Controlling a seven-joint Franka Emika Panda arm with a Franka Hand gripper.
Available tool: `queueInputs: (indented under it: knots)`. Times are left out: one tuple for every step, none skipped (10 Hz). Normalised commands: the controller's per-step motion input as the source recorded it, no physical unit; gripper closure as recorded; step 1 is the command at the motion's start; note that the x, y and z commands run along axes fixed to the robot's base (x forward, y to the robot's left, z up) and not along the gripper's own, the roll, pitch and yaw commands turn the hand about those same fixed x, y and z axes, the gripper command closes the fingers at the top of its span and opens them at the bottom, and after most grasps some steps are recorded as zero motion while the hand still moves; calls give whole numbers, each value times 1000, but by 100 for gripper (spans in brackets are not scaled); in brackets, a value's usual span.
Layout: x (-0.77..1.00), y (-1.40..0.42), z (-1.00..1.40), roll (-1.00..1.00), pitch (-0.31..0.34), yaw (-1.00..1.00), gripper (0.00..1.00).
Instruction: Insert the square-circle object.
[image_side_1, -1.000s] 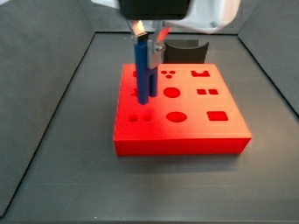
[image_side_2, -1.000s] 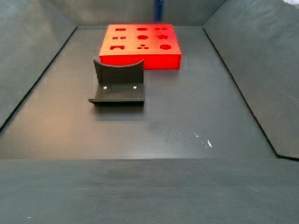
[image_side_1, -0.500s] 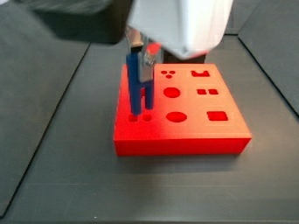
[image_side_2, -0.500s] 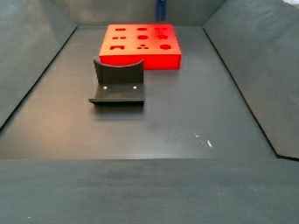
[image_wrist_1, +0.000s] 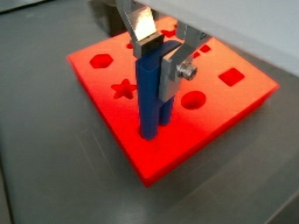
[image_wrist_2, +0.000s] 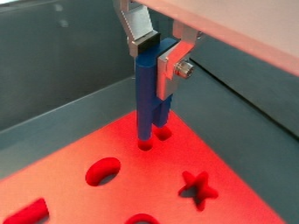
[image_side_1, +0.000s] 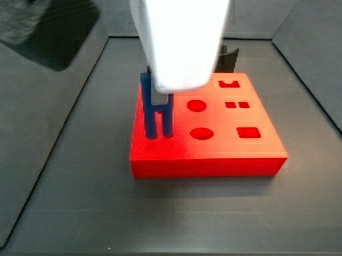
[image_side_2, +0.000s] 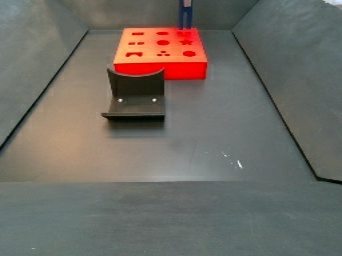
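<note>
The square-circle object (image_wrist_1: 152, 101) is a slim dark-blue piece with two prongs, held upright. My gripper (image_wrist_1: 159, 59) is shut on its upper end, directly above the red block (image_wrist_1: 222, 109). In a wrist view the prong tips (image_wrist_2: 149, 138) meet the red block's top (image_wrist_2: 128, 184) at two small holes near its edge. In a side view the blue piece (image_side_1: 156, 110) stands at the left side of the red block (image_side_1: 221, 150), and the blurred white arm hides the gripper. In a side view most of the piece shows above the block (image_side_2: 160, 55).
The dark fixture (image_side_2: 135, 95) (image_side_1: 229, 59) stands on the floor in front of the red block; it also shows behind the block. The block's top has several shaped holes, among them a star (image_wrist_2: 195, 187) and a hexagon (image_wrist_1: 101, 60). Dark walls surround the floor.
The gripper has moved down and slightly left with the blue piece; its prongs now reach the block's top at the left holes. The arm now fills more of the side view.
</note>
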Motion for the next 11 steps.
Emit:
queueInputs:
  knots:
    - [60, 23, -49, 81, 11, -874, 100]
    - [109, 11, 0, 70, 29, -823, 100]
    - [149, 0, 0, 101, 69, -711, 100]
    - [80, -80, 0, 71, 70, -200, 100]
    - [-97, 0, -3, 0, -3, 86, 100]
    - [-20, 0, -249, 91, 0, 14, 100]
    - [0, 0, -166, 93, 0, 214, 100]
    - [0, 0, -103, 87, 3, 209, 100]
    - [63, 0, -37, 46, 0, 174, 100]
    - [309, -9, -77, 37, 0, 103, 100]
    - [383, 0, -80, 83, 0, 43, 100]
